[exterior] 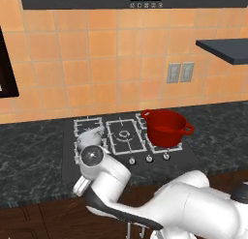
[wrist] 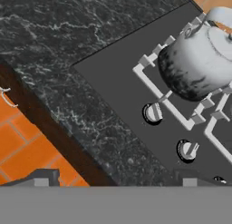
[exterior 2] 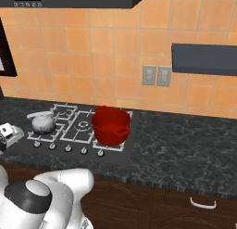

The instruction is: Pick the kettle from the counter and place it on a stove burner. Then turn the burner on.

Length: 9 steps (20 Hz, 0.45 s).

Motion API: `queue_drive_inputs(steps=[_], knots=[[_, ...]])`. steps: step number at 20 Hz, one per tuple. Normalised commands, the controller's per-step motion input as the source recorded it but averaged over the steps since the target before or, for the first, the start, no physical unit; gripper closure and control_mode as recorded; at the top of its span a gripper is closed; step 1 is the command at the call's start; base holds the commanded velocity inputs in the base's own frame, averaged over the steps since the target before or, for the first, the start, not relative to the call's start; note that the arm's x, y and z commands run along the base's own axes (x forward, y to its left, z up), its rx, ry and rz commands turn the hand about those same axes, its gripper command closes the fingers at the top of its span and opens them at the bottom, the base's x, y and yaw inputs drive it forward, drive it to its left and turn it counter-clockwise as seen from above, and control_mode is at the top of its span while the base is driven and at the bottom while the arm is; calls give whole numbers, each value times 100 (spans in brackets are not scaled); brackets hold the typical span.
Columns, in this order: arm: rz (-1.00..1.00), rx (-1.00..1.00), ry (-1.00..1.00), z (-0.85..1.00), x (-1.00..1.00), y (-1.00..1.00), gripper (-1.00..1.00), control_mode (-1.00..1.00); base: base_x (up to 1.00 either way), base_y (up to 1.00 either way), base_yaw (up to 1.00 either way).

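The silvery-grey kettle [exterior: 92, 135] [exterior 2: 43, 123] stands upright on the small front-left stove burner grate [wrist: 156, 89]. In the hand view the kettle [wrist: 199, 64] is at the upper right, and two stove knobs [wrist: 153, 113] [wrist: 187, 150] lie below it on the black panel. My gripper [wrist: 115, 182] hovers over the stove's front-left corner, apart from the kettle. It is open, its fingertips wide apart with nothing between them. The dark marbled counter [wrist: 68, 41] spreads to the left of the stove.
A red two-handled pot [exterior: 164, 126] [exterior 2: 111, 125] sits on the right-hand burners. A larger ringed grate [exterior: 125, 135] lies in the middle. A row of knobs [exterior: 149, 158] runs along the stove front. Wooden cabinet fronts [wrist: 27, 141] drop below the counter edge.
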Motion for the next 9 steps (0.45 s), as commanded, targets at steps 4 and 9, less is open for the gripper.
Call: queue_drive_inputs(steps=[4, 9], knots=[[12, -5, -8, 33, -27, 26, -100, -100, 0, 0, 0], [9, -9, -18, 59, -32, 29, -100, -100, 0, 0, 0]])
